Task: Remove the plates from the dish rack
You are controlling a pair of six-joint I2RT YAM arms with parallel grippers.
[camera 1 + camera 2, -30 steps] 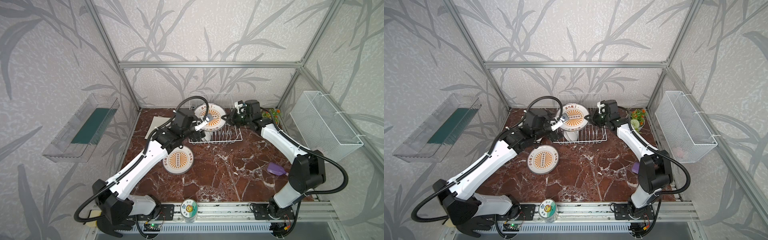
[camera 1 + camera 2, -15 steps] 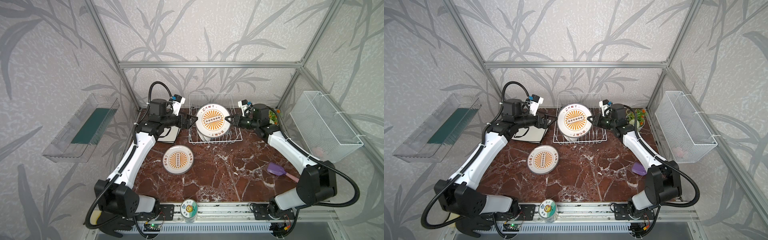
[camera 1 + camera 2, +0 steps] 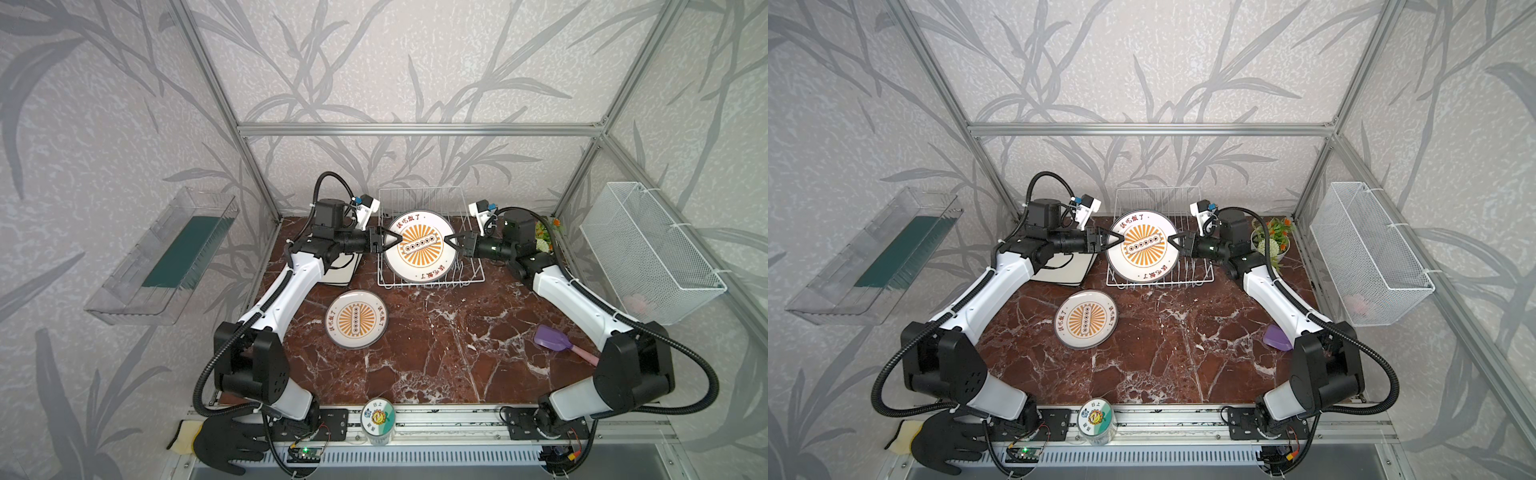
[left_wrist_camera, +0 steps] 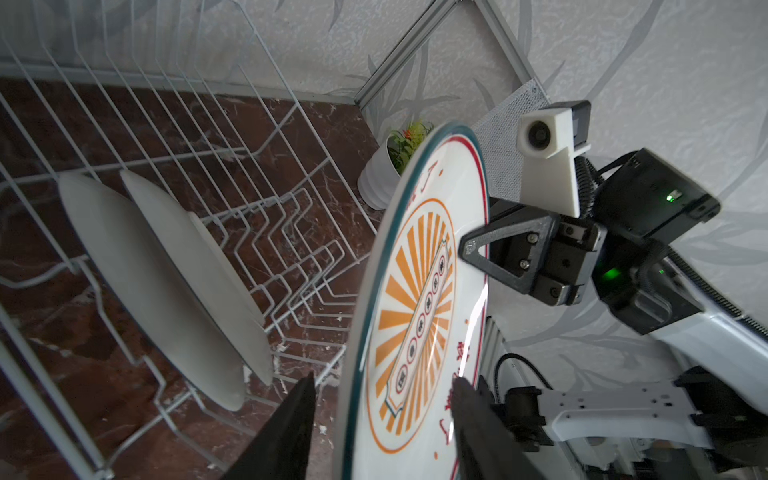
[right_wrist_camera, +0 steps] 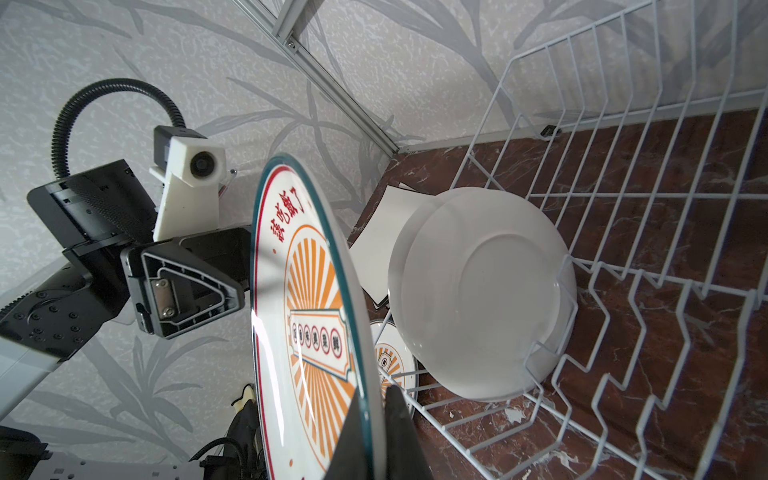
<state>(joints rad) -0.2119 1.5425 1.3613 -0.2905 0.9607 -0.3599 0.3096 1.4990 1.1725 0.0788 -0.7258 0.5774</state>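
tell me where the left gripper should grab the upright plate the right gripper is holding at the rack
The left rim, coming in level from the left, one finger on each face. The plate stands on edge at the dish rack, so only its thin rim fits between jaws, and the right gripper pinches the opposite rim. The left gripper has its open jaws straddling that spot.

The left arm point(image 3: 286, 291) and right arm point(image 3: 573, 299) match: glossy white link shells between chunky matt-black joint housings point(image 3: 253, 365). Ribbed black conduit point(image 5: 112, 86) loops over each wrist and out from each base. A white printed camera mount point(image 4: 548, 166) with a round lens sits on each wrist. The jaws are black triangular frames with open centres, fixed by small silver screws point(image 5: 161, 284) — a green light point(image 4: 611, 274) glows on the right arm's wrist housing.
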